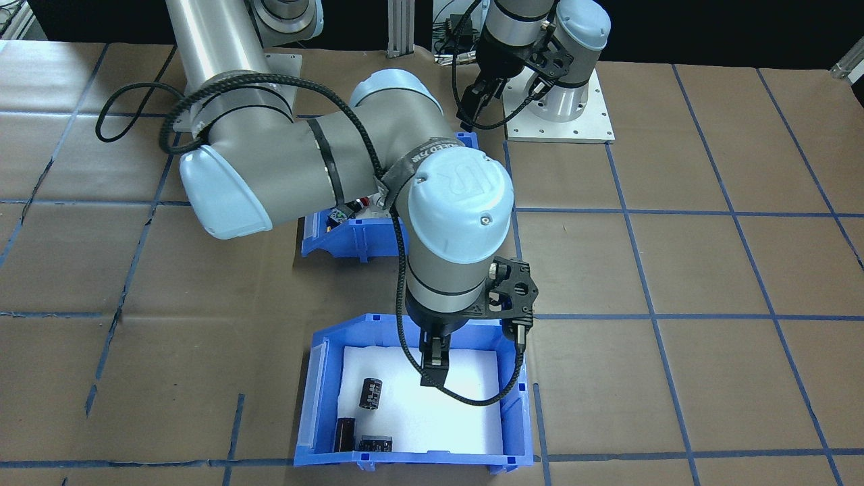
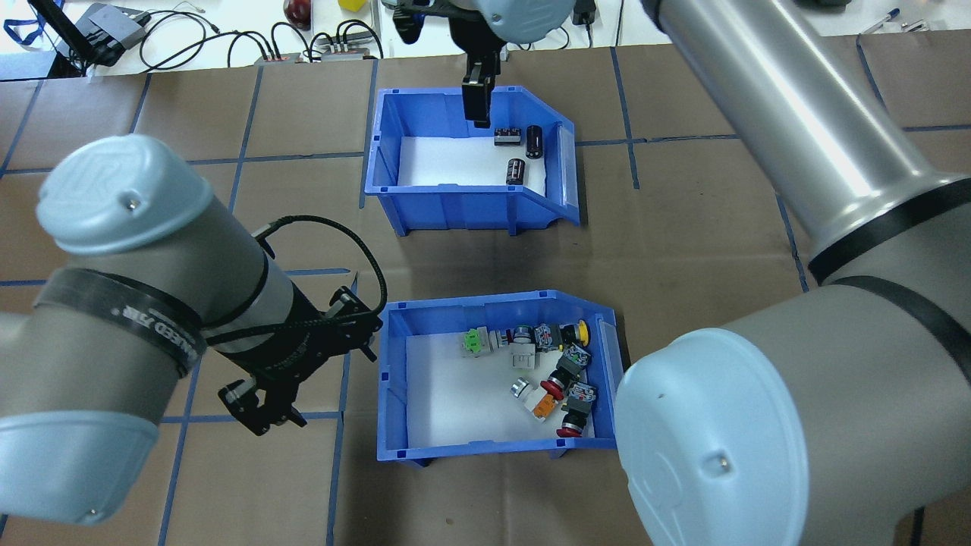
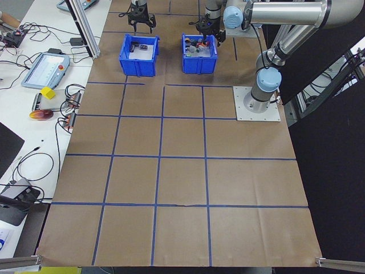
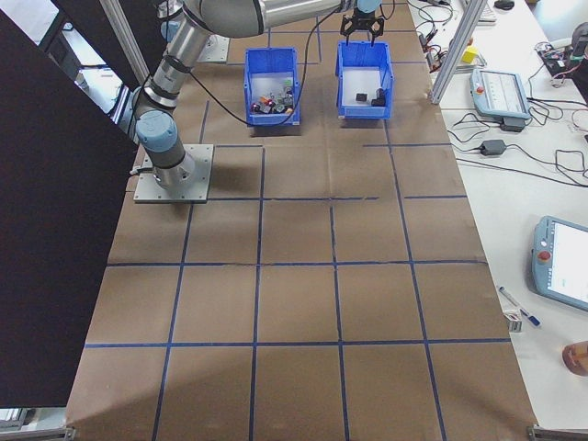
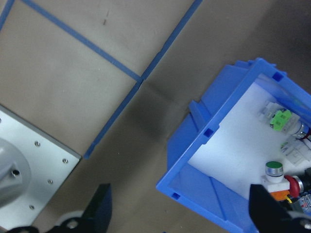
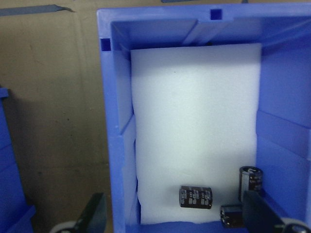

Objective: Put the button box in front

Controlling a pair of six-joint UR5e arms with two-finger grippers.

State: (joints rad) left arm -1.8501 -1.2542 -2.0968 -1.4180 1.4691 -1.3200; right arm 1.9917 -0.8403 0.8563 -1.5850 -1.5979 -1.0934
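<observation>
Hovering open-jawed over the capacitor bin (image 2: 394,163), the right gripper (image 2: 476,102) could grab the wrong one. The button box (image 2: 394,394) sits behind that bin, nearer the robot; left gripper (image 2: 274,406) open beside it.

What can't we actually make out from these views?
- Front-facing view: the button box is mostly hidden by the right arm's elbow; its contents barely show.
- Overhead view: the box's right end is partly covered by the same elbow; right gripper jaws read only edge-on.
- Side views: both bins too small to tell parts.
- Wrist views: fingers, all but the tips, cut off by the bottom edge.
</observation>
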